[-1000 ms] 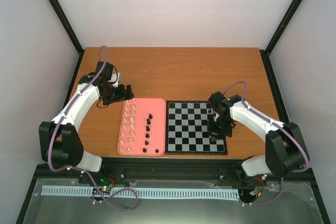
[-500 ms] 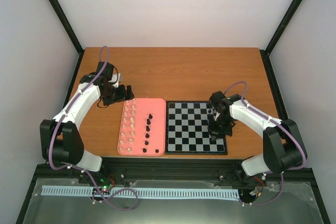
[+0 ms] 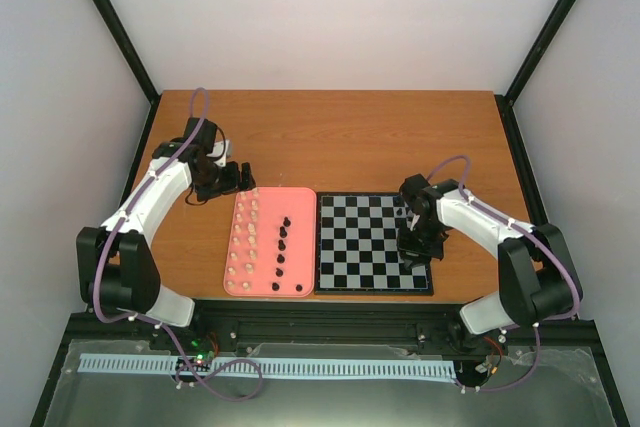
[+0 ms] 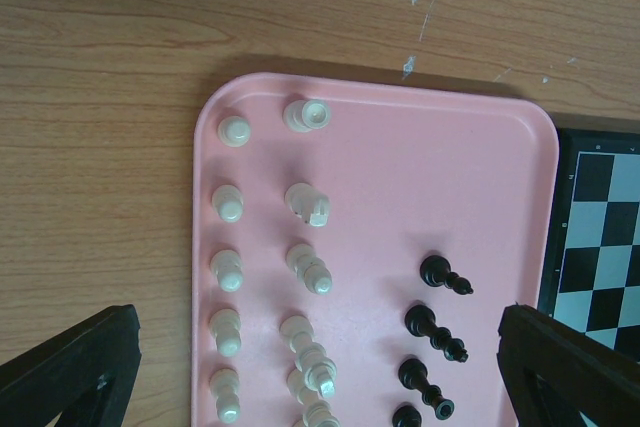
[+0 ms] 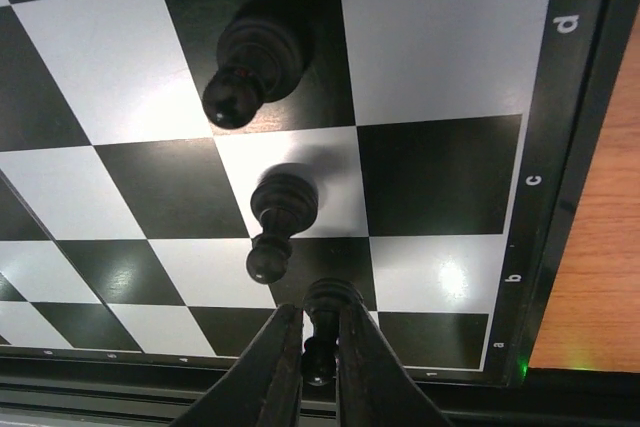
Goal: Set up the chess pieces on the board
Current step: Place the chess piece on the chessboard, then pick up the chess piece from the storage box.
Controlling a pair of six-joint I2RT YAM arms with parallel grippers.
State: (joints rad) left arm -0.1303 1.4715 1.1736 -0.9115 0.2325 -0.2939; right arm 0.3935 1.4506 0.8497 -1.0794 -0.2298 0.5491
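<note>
Black pawn (image 5: 326, 297) at the lettered edge of the board (image 5: 440, 37), tight in the right pincer (image 5: 318, 322), both fingers against it.

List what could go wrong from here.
1. The right gripper sits tight around the edge pawn; pulling away askew could tip it.
2. The middle pawn stands just one square off, so a sideways retreat may knock it.
3. On the tray, the black pieces stand upright, so a careless grasp could tip them.
</note>
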